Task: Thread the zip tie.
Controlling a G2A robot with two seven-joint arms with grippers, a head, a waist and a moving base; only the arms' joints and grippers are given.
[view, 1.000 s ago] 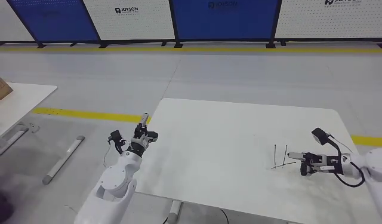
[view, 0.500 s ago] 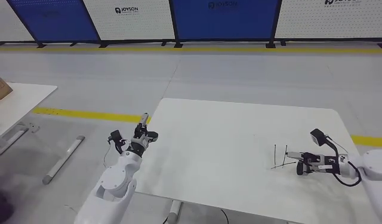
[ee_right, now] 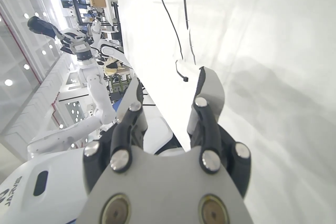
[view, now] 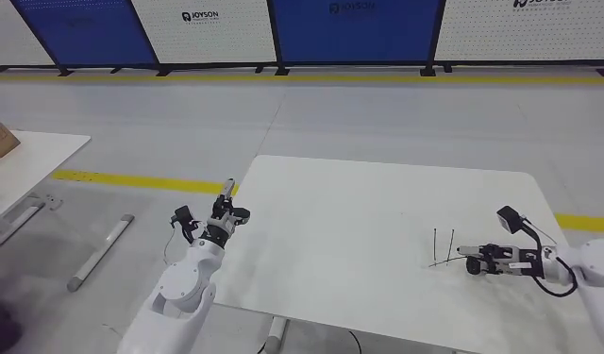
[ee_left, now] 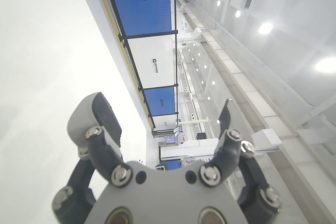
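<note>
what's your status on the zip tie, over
Left pincer open, empty, by the table edge. Right pincer open, empty, just short of the zip ties. Ties loose on table, unthreaded. Nothing blocking them.

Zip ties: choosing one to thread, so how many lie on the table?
3, all on the table ahead of the right gripper: a curved zip tie, a straight zip tie beside it, a third zip tie nearest the gripper. Glare may hide parts.

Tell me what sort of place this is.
Probably a robotics lab or factory test hall: blue and white perforated partition panels fence a bare floor marked with a yellow line, and a plain white table holds loose zip ties.
</note>
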